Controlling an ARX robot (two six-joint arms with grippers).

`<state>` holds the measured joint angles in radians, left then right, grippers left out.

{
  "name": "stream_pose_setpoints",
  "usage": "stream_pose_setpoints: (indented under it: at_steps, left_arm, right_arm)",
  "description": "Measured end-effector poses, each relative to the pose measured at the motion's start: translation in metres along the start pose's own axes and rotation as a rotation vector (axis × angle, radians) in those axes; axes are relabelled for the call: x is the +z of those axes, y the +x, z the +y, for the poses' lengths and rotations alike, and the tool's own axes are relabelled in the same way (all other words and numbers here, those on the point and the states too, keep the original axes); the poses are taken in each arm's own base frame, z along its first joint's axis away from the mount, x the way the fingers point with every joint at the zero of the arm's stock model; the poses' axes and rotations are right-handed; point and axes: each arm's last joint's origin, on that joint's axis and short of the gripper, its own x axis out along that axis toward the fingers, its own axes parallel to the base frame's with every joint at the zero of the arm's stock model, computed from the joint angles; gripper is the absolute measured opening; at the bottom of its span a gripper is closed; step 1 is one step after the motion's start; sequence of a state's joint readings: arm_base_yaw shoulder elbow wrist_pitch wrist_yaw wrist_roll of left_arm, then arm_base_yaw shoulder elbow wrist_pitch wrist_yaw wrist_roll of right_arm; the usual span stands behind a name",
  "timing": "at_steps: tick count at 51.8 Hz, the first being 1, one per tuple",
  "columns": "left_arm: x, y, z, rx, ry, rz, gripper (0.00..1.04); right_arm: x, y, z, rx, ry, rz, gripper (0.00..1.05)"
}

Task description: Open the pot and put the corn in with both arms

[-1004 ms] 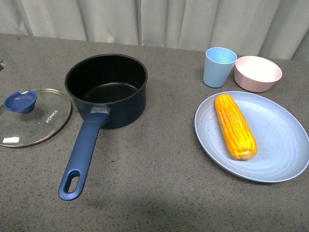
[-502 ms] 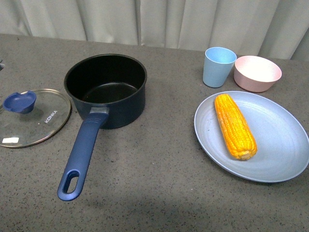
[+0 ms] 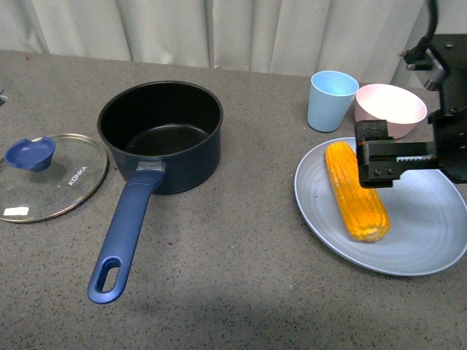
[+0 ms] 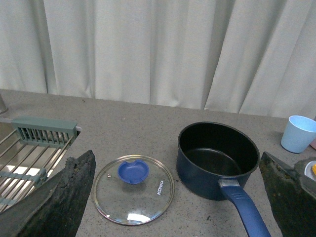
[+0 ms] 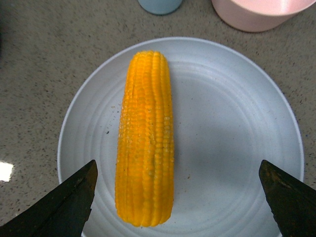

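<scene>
My right gripper (image 3: 376,154) hangs spread wide over the corn (image 3: 356,193), which lies on the blue plate (image 3: 430,226) near the right edge of the table (image 3: 241,284). My left gripper (image 4: 177,155) is spread too; the pot (image 3: 162,138) stands uncovered.

Right gripper (image 3: 378,154) spread wide; left gripper (image 4: 175,197) likewise

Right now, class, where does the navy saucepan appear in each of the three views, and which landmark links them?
Front view: the saucepan stands left of centre, between the glass lid and the light blue cup.
Left wrist view: saucepan again between glass lid and cup, handle pointing toward the camera.
Right wrist view: not in it.
Shared landmark: the light blue cup, visible in all three.
</scene>
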<state>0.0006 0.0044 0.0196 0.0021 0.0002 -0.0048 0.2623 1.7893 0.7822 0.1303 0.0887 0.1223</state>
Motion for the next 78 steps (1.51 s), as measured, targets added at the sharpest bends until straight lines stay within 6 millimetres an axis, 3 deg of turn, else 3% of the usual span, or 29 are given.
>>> stream_pose_setpoints:
  at_steps: [15, 31, 41, 50, 57, 67, 78]
  left_arm:
    - [0.000, 0.000, 0.000, 0.000, 0.000, 0.000, 0.98]
    - [0.000, 0.000, 0.000, 0.000, 0.000, 0.000, 0.98]
    - [0.000, 0.000, 0.000, 0.000, 0.000, 0.000, 0.98]
    - [0.000, 0.000, 0.000, 0.000, 0.000, 0.000, 0.98]
    - [0.000, 0.000, 0.000, 0.000, 0.000, 0.000, 0.98]
    - [0.000, 0.000, 0.000, 0.000, 0.000, 0.000, 0.98]
    - [0.000, 0.000, 0.000, 0.000, 0.000, 0.000, 0.98]
  right_arm:
    - [0.006, 0.040, 0.011, -0.002, 0.060, 0.120, 0.96]
    - [-0.001, 0.063, 0.015, -0.030, 0.092, 0.201, 0.96]
    - [-0.002, 0.066, 0.016, -0.027, 0.110, 0.210, 0.58]
    - [-0.001, 0.066, 0.016, -0.017, 0.113, 0.200, 0.34]
    - [0.002, 0.058, 0.015, 0.034, 0.136, 0.178, 0.24]
    - [0.030, 0.029, 0.021, 0.182, 0.221, 0.095, 0.18]
    - [0.063, 0.014, 0.049, 0.381, 0.296, 0.057, 0.15]
